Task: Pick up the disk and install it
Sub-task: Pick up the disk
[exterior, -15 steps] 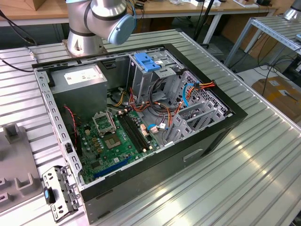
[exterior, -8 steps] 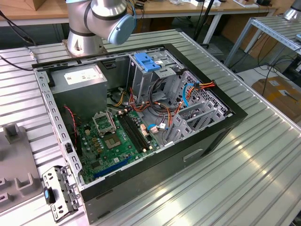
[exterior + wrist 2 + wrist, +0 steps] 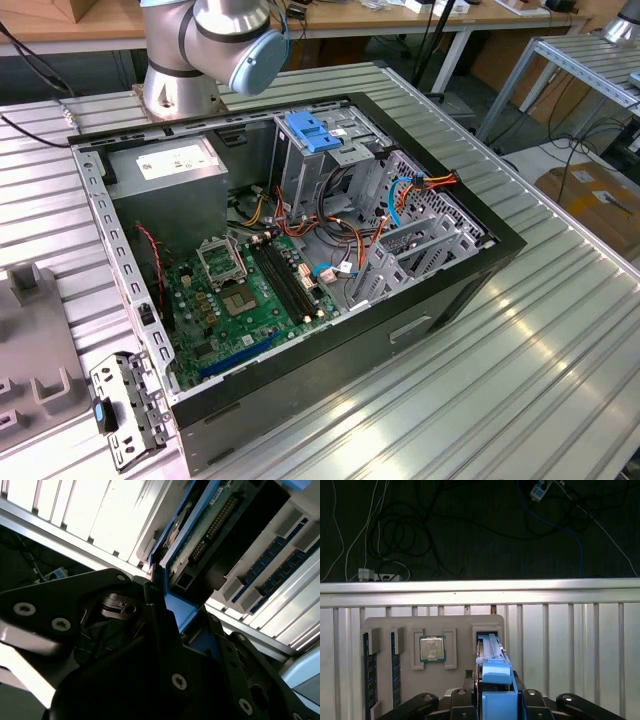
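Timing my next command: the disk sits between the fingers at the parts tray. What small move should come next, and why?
Probably a short, straight lift away from the tray. The fingers look closed on the disk, and its far end seems to sit in a slot of the grey tray, so a sideways pull could jam it.

Item: disk (image 3: 494,672), dark body, green circuit board, bright blue rails.
Pose: on edge.
Location: at grey holder (image 3: 435,685) slot, clamped by tool (image 3: 495,695).
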### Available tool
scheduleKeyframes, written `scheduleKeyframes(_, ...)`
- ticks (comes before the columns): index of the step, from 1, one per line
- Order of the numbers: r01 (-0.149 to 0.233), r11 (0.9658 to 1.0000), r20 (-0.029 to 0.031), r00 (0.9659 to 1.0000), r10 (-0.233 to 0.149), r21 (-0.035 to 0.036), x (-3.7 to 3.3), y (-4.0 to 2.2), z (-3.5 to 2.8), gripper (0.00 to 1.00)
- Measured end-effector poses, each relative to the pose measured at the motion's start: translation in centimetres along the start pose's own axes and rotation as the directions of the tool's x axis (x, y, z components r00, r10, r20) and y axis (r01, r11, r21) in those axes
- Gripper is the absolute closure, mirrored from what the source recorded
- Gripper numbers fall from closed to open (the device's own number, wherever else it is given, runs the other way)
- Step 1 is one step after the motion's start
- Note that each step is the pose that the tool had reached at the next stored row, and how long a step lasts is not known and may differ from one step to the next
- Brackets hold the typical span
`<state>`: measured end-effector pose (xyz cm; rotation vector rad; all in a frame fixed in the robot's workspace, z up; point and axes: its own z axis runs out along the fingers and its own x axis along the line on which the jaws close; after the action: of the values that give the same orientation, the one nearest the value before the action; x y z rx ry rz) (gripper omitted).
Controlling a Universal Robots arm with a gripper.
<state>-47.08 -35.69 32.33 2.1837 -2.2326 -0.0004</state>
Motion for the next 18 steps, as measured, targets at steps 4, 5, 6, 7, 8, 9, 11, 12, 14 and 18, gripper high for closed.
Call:
scheduleKeyframes(4, -0.002, 1.0000, 0.0000, 1.0000, 0.002, 0.0000, 0.01, 0.00, -0.71, 0.63)
scheduleKeyframes(5, -0.002, 1.0000, 0.0000, 1.0000, 0.002, 0.0000, 0.01, 0.00, -0.86, 0.63)
scheduleKeyframes(6, -0.003, 1.0000, 0.0000, 1.0000, 0.003, -0.0001, 0.02, 0.00, -1.14, 0.63)
scheduleKeyframes(7, -0.004, 1.0000, 0.0000, 1.0000, 0.004, -0.0001, 0.02, 0.00, -1.38, 0.63)
scheduleKeyframes(8, -0.004, 1.0000, 0.0000, 1.0000, 0.004, -0.0002, 0.02, -0.01, -1.61, 0.63)
scheduleKeyframes(9, -0.004, 1.0000, 0.0000, 1.0000, 0.004, -0.0001, 0.02, -0.01, -1.78, 0.63)
scheduleKeyframes(11, -0.005, 1.0000, 0.0000, 1.0000, 0.005, -0.0001, 0.03, -0.01, -2.13, 0.63)
scheduleKeyframes(12, -0.006, 1.0000, 0.0001, 1.0000, 0.006, 0.0000, 0.03, -0.01, -2.22, 0.63)
scheduleKeyframes(14, -0.006, 1.0000, 0.0002, 1.0000, 0.006, 0.0001, 0.03, -0.01, -2.22, 0.63)
scheduleKeyframes(18, -0.006, 1.0000, -0.0001, 1.0000, 0.006, -0.0004, 0.03, -0.01, -2.29, 0.63)
